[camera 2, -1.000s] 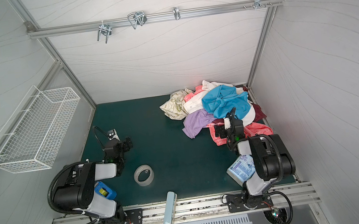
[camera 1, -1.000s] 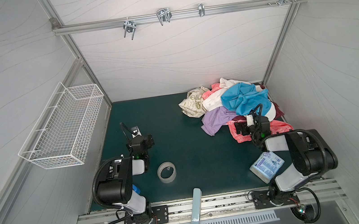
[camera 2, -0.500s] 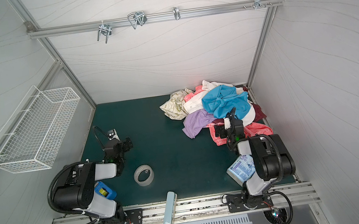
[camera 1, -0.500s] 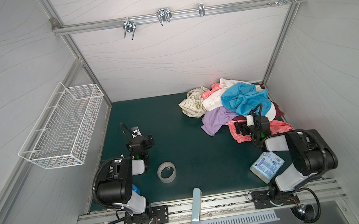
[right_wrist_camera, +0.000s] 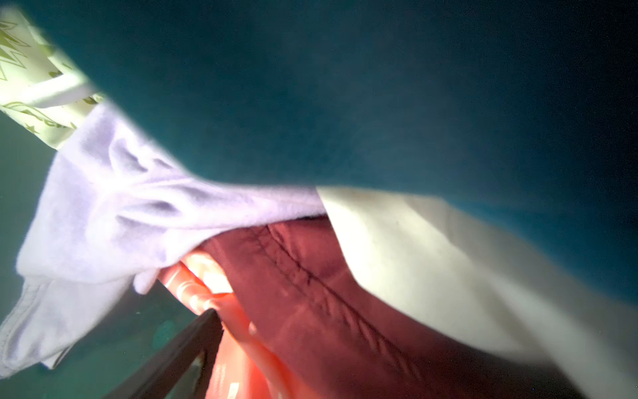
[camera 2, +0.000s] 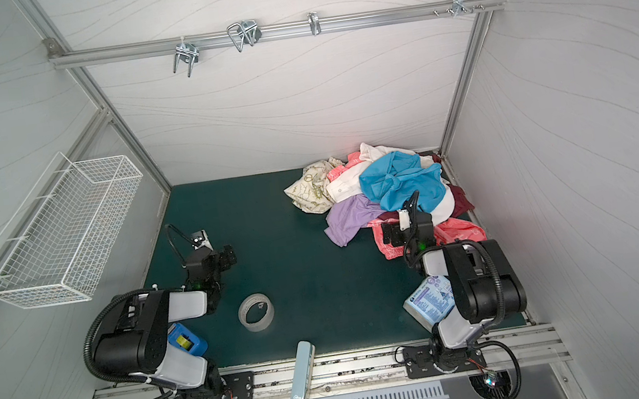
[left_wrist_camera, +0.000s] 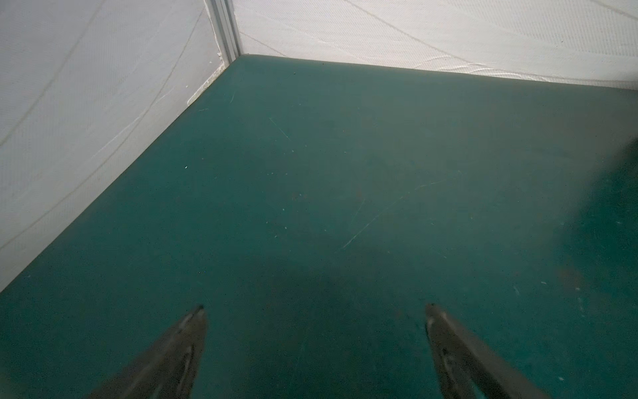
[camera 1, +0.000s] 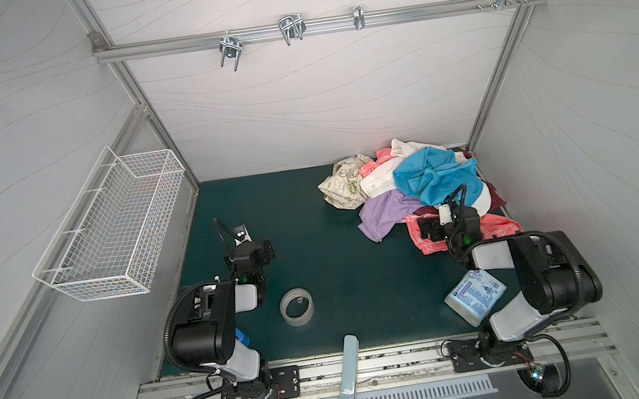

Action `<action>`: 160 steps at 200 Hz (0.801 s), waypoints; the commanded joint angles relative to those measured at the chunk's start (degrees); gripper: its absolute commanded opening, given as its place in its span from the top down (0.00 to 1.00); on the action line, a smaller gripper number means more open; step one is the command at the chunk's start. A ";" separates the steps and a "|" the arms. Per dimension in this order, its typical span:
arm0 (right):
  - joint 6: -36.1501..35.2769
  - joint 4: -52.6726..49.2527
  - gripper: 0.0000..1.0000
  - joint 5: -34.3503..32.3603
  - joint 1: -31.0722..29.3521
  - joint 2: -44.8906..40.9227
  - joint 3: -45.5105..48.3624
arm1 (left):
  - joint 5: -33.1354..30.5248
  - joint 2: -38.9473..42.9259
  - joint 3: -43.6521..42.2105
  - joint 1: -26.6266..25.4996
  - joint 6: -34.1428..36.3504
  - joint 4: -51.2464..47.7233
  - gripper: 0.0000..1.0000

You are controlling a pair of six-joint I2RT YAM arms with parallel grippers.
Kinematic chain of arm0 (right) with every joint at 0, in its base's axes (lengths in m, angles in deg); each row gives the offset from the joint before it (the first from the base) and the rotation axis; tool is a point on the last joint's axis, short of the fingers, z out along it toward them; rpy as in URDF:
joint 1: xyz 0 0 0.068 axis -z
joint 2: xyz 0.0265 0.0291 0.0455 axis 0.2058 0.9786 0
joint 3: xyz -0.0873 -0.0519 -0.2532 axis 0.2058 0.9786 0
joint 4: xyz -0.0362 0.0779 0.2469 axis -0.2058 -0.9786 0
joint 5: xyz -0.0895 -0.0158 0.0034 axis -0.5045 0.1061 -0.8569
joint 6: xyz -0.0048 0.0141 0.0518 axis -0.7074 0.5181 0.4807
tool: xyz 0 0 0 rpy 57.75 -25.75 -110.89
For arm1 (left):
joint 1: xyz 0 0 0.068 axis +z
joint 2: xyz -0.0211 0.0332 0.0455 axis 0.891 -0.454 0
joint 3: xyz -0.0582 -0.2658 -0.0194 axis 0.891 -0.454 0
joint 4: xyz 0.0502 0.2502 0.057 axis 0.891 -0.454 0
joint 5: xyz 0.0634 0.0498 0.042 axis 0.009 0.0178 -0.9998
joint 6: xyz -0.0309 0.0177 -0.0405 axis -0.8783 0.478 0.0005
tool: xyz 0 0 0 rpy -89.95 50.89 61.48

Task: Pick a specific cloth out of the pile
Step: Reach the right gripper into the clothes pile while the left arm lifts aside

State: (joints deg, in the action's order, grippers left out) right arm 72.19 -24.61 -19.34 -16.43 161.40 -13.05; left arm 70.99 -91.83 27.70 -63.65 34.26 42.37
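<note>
While the right gripper [camera 1: 427, 229] is hovering low over the near edge of the pile [camera 1: 382, 179], its jaws are standing wide apart with nothing clamped between them. Only one of its fingers [right_wrist_camera: 179, 359] is showing in the right wrist view. It is sitting right beside the coral-pink garment [right_wrist_camera: 234, 345], and I cannot tell whether it is touching. The cloth [camera 1: 384, 213], plain lavender, is lying just beside that gripper on the side toward the other arm. It is spilling off the pile onto the tabletop [camera 1: 303, 219] and tucking under the bright blue garment [camera 1: 434, 175]. Just past the finger, a white piece [right_wrist_camera: 414, 259] is lying over a maroon one [right_wrist_camera: 310, 293]. The left gripper [left_wrist_camera: 314, 311] is hanging over the green tabletop, well apart from the pile, its jaws also spread wide and gripping nothing. Far off on that gripper's outer side, a white wire basket [camera 1: 116, 231] is hanging on the wall, which is showing through its mesh.
</note>
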 commanded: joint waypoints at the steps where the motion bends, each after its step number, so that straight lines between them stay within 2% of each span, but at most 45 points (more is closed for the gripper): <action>1: 0.45 -9.51 0.01 -2.41 -0.47 -8.23 -4.13 | -4.43 6.03 2.89 0.03 -1.81 -4.87 0.01; 23: 2.08 -16.22 0.01 -2.91 -0.71 -16.61 -4.23 | -4.39 12.37 2.49 -0.31 -2.38 -9.28 0.01; 46: 3.94 -27.11 0.01 -4.52 -2.15 -25.34 -5.86 | -0.02 19.72 6.00 -0.30 -5.87 -23.22 0.01; 80: 5.78 -38.45 0.01 -4.84 -6.49 -35.67 -7.20 | 14.48 24.18 15.95 -0.32 -6.78 -43.24 0.02; 97: 7.28 -43.39 0.01 -5.05 -8.48 -38.53 -8.53 | 22.30 25.97 19.21 -0.32 -6.92 -49.56 0.03; 143: 9.74 -50.62 0.01 -7.08 -14.50 -38.58 -12.68 | 46.64 30.13 18.66 -0.51 -9.45 -51.13 0.03; 160: 9.64 -53.20 0.01 -6.83 -16.31 -36.06 -15.64 | 52.92 29.42 18.70 -1.47 -9.22 -50.87 0.03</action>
State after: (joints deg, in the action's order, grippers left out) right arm 80.67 -71.45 -25.29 -30.59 123.08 -24.72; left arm 108.08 -62.22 45.66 -64.08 26.09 -6.63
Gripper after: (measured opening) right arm 0.990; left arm 0.971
